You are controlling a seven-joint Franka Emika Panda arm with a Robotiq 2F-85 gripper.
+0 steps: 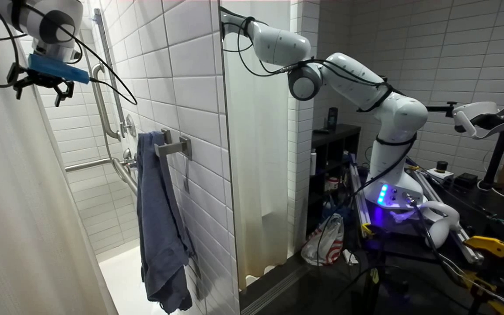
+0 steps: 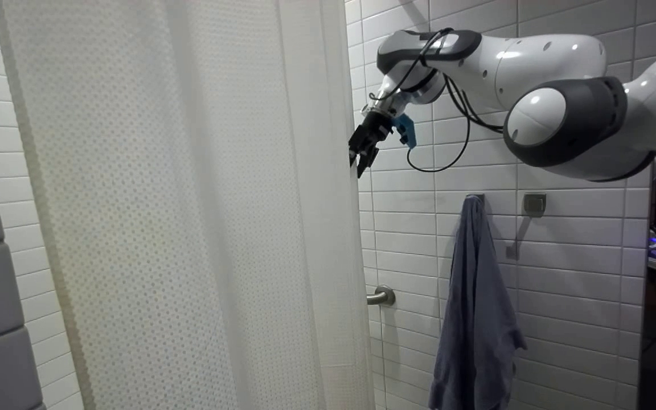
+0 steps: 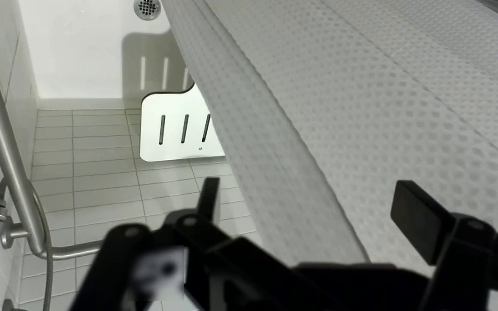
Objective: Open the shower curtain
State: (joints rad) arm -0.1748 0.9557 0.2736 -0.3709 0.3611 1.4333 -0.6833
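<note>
The shower curtain, an off-white dotted sheet with soft vertical folds, hangs tall in both exterior views. Its free edge in an exterior view is near the tiled wall, beside my gripper. My gripper also shows at the top left of an exterior view, in front of the curtain's upper part. In the wrist view, my gripper is open, with its fingers wide apart. The curtain's edge runs between the two fingers, apart from both finger pads. Curtain lies behind the right finger; shower floor shows behind the left.
A blue-grey towel hangs from a metal holder on the white tiled wall. Metal grab bars and a white slotted seat are inside the shower. What looks like a mirror reflects the arm and curtain.
</note>
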